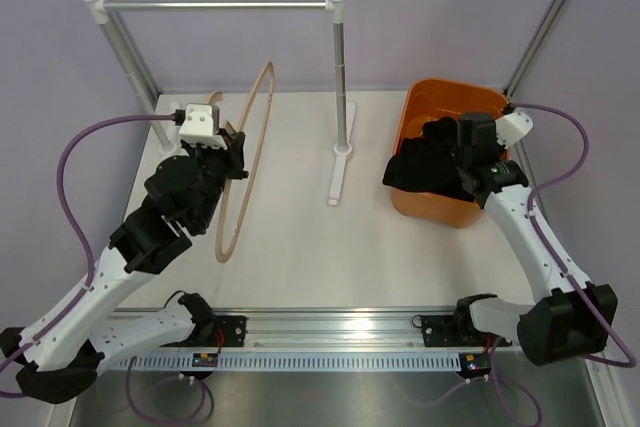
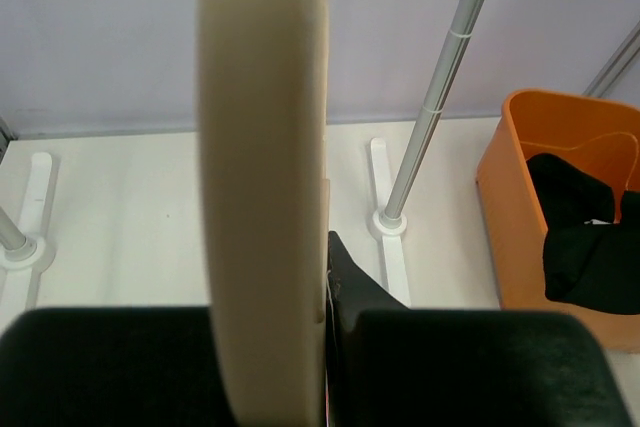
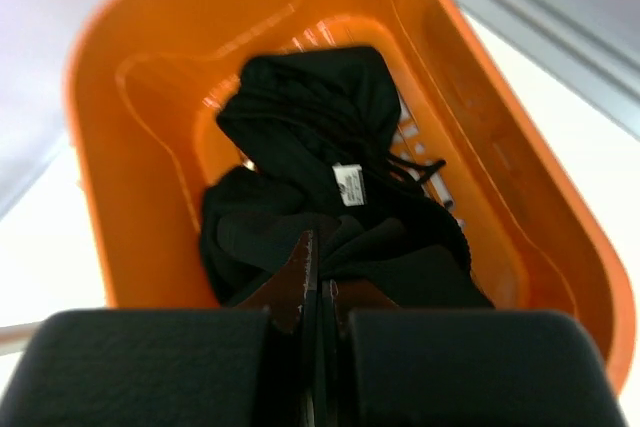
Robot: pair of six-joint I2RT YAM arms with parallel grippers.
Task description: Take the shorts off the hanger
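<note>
Over on the left, the white-and-metal rail stand [image 1: 215,5] has nothing hanging on it. In front of it the left gripper [image 1: 238,155] is clamped on the light tan wooden hanger [image 2: 262,147], with the thin curved frame running up between the black finger pads [image 2: 100,367]. The hanger stands on edge above the pale table [image 1: 300,277] and it's bare, with no cloth on it. I'd say the arm holds it there to steady it and keep it out of the way.

Off to the right sits the orange plastic basket [image 1: 440,209], and that's where the black fabric shorts [image 3: 300,107] are. They're bunched inside it, with one fold spilling over the rim on the side facing the rail stand. A small white label [image 3: 347,185] and the thin drawstring [image 3: 420,162] show on top of the heap.

The right gripper [image 3: 315,247] hangs just over the pile, pointing down into the basket. Its fingers are pressed together, with the black cloth caught between them. It looks to me like the garment is about to be let go there on purpose, well apart from the hanger. By my reckoning the job is about done, with only the shorts left to let go and the arms to clear away.
</note>
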